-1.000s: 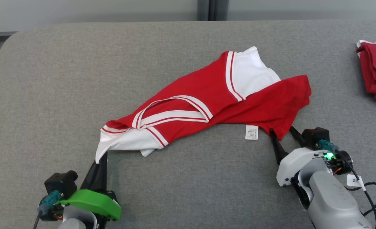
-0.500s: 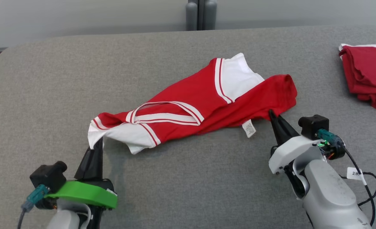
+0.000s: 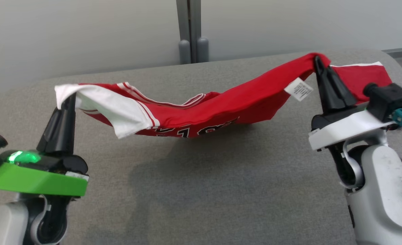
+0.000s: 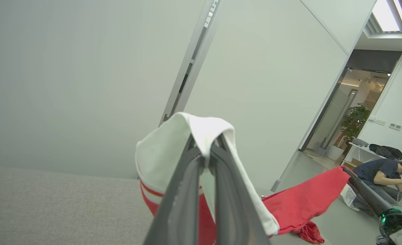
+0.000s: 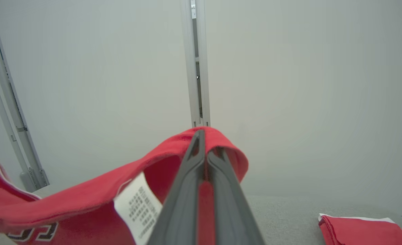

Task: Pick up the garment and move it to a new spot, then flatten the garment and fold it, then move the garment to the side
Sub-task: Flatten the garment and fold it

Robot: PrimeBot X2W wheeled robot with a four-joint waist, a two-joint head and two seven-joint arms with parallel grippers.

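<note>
Two hands, both clamped on cloth: left hand (image 3: 71, 98) on the white sleeve corner, right hand (image 3: 317, 61) on the red hem. Garment (image 3: 218, 109) hangs slung between them, belly sagging low over desk (image 3: 187, 190). Risk: thin pinches may slip under tension; belly drags and bunches. Long axis runs left–right, white end left, hem end right, just before a folded red pile (image 3: 361, 73).
</note>
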